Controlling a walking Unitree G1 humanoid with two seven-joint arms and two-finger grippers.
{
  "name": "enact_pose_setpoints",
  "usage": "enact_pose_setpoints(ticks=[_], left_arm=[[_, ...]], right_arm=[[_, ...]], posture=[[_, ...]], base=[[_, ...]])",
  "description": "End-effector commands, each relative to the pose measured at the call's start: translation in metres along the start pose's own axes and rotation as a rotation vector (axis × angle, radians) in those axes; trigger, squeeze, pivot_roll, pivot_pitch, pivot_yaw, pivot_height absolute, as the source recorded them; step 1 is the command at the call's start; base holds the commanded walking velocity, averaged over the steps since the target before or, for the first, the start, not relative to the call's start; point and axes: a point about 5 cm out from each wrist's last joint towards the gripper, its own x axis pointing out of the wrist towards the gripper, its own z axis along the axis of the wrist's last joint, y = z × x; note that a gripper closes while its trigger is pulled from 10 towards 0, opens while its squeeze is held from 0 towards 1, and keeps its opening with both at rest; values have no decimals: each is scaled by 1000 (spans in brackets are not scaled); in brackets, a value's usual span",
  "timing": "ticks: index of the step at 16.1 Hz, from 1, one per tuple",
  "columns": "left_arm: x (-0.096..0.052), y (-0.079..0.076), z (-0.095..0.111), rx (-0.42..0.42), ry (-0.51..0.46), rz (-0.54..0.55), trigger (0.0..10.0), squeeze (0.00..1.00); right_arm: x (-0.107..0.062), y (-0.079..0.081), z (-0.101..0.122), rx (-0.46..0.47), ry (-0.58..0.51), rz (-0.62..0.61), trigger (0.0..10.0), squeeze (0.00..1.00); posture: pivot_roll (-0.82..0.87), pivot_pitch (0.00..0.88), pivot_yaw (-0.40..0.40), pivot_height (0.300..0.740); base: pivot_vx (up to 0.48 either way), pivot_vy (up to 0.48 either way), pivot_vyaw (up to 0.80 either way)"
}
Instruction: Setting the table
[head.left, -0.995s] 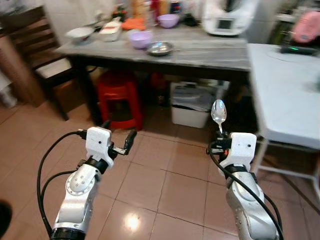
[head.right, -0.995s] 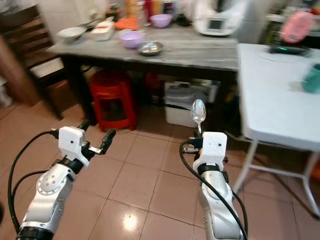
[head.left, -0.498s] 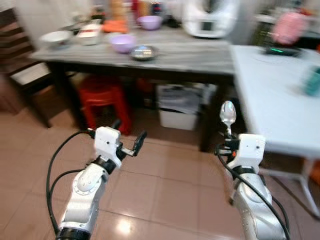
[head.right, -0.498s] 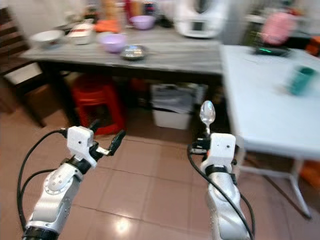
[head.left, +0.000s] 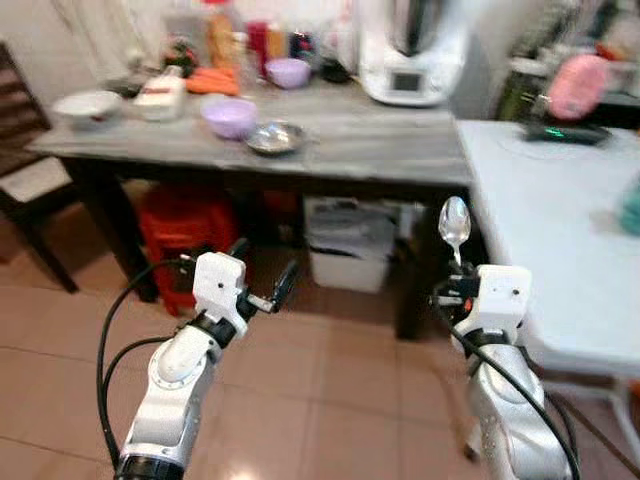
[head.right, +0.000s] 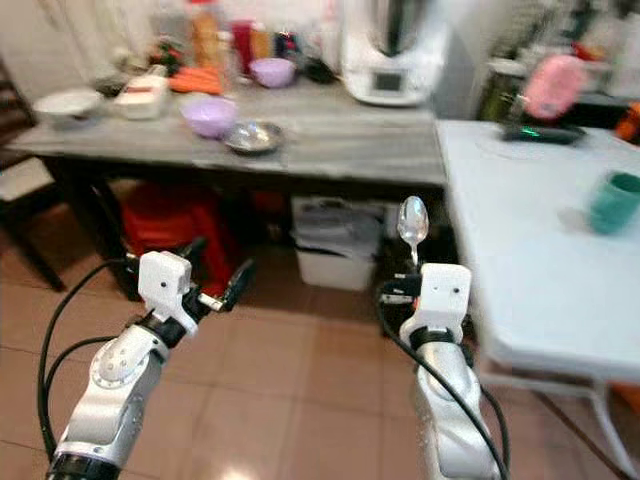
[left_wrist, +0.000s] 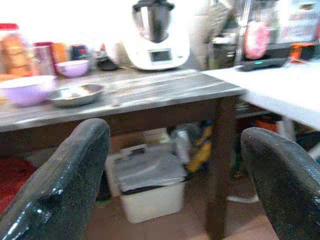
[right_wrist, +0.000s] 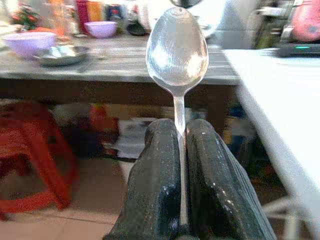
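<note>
Ahead of me runs the long grey worktop (head.left: 330, 140), crowded toward its far side, and to my right stands the white worktop (head.right: 530, 230), mostly bare, which I judge to be the one I am setting. Under the grey one sit a red stool (head.left: 185, 225) and a white bin (head.left: 350, 255). On the grey top I make out a white kitchen machine (head.left: 410, 55), a lilac bowl (head.left: 229, 116), a steel dish (head.left: 273, 136) just beside it, a second lilac bowl (head.left: 288, 71) further back and a white bowl (head.left: 88, 104) at the left end. On the white top there is a teal cup (head.right: 618, 202) and, blurred at the far end, a stiff, round pink object standing upright.

My right pincer (right_wrist: 181, 150) is clamped narrow on the stem of the spoon (right_wrist: 177, 47), which stands upright above the fingers, bowl up, in the air between the two worktops. My left pincer (head.left: 268, 293) is spread wide and carries nothing, held out over the floor.

The spoon looks light, stiff and slick, thin polished metal; gripped low on the stem it could swivel between my pads, so I would keep firm pressure and lay it down gently
</note>
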Motion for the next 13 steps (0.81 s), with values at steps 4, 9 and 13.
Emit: enact_pose_setpoints(ticks=[4, 9, 13], left_arm=[[3, 1, 3, 2, -10, -2, 10000, 0], [3, 0, 3, -2, -10, -5, 10000, 0], [3, 1, 3, -12, -10, 10, 10000, 0]], right_arm=[[1, 0, 3, -1, -15, 8, 10000, 0], [0, 1, 3, 5, -14, 10, 10000, 0], [0, 1, 2, 9, -12, 11, 10000, 0]], posture=[[3, 0, 40, 740], [3, 0, 41, 740], [3, 0, 41, 740]], base=[[480, 0, 0], [474, 0, 0], [421, 145, -472]])
